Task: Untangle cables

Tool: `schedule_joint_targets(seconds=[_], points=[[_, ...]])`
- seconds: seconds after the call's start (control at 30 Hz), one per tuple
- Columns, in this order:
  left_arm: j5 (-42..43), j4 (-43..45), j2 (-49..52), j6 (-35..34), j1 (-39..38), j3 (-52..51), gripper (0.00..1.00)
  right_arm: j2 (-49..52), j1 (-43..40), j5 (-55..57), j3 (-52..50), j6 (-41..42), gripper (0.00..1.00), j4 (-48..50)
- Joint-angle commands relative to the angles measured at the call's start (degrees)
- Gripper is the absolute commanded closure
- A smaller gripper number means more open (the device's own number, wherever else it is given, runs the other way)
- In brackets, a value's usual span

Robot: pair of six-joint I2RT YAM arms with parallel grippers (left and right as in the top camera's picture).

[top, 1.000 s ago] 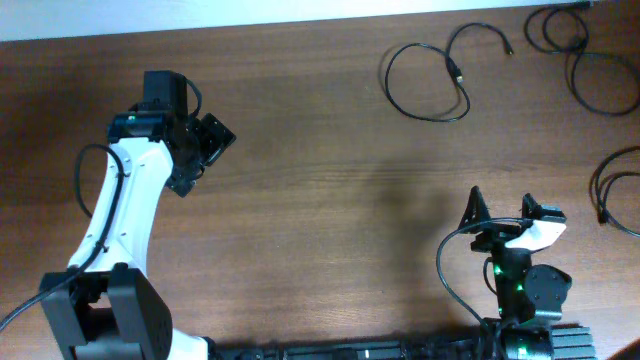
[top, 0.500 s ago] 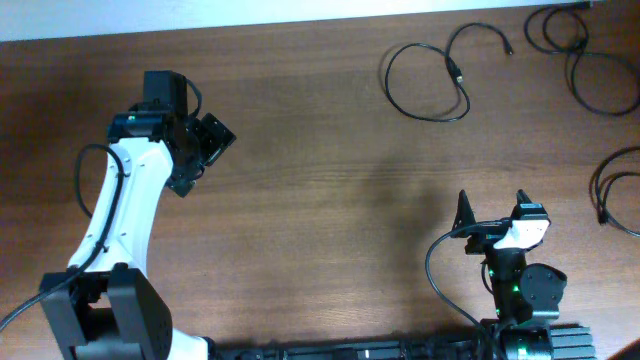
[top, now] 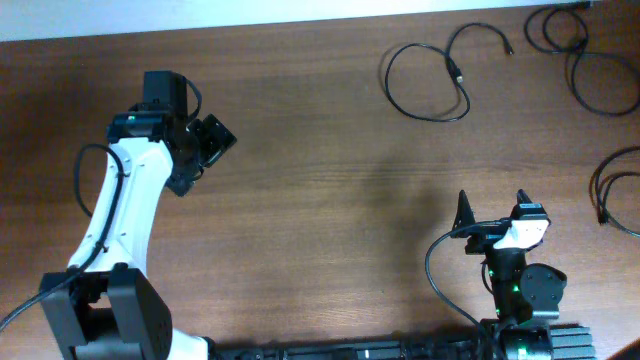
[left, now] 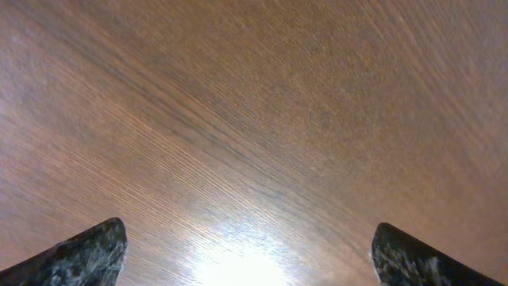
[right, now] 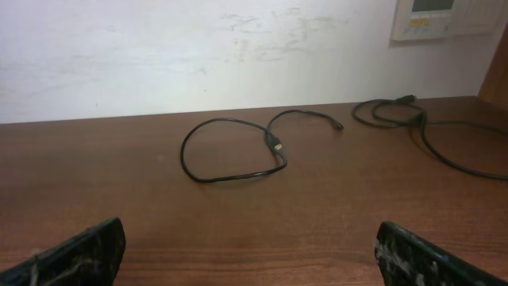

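Note:
Three thin black cables lie apart on the wooden table. One looped cable (top: pixel 430 75) sits at the top middle-right and shows in the right wrist view (right: pixel 230 151). A second cable (top: pixel 585 60) loops at the top right corner, also in the right wrist view (right: pixel 421 127). A third cable (top: pixel 615 190) lies at the right edge. My left gripper (top: pixel 200 150) is open and empty over bare wood at the left (left: pixel 250 254). My right gripper (top: pixel 492 210) is open and empty near the front edge (right: pixel 250 254), well short of the cables.
A white wall (right: pixel 198 48) rises behind the table's far edge, with a small wall panel (right: pixel 432 16) at the top right. The right arm's own thick black wire (top: pixel 440 270) loops beside its base.
My right gripper has shifted slightly left over the last second, then held still. The left arm and the cables have not moved.

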Motion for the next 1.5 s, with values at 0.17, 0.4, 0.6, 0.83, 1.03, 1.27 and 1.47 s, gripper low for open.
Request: schedule_joint_targets(seconds=[0.17, 0.4, 0.6, 0.83, 1.03, 1.27, 1.47], points=[[-4.13, -0.59, -22.49, 18.78, 0.44, 0.2, 0.01, -0.59, 0.52, 0.72, -0.46, 0.0, 0.01, -0.09], [-11.47, -15.69, -41.64, 19.23, 0.44, 0.2, 0.01, -0.59, 0.52, 0.72, -0.46, 0.0, 0.01, -0.09], [-11.47, -23.26, -43.08, 19.23, -1.33, 0.15, 0.01, -0.59, 0.52, 0.72, -0.46, 0.0, 0.01, -0.09], [-5.99, -23.65, -54.99, 19.21, -1.01, -0.02, 0.01, -0.59, 0.52, 0.72, -0.46, 0.0, 0.01, -0.09], [-3.41, -20.06, -70.4, 19.19, -0.9, -15.06, 0.01, -0.59, 0.52, 0.72, -0.46, 0.0, 0.01, -0.09], [-2.78, -16.44, -88.83, 17.03, 0.15, -30.49, 0.01, -0.59, 0.52, 0.72, -0.46, 0.0, 0.01, -0.09], [-1.7, -4.96, -96.13, 17.09, -2.82, -42.05, 0.01, -0.59, 0.52, 0.72, -0.46, 0.0, 0.01, -0.09]])
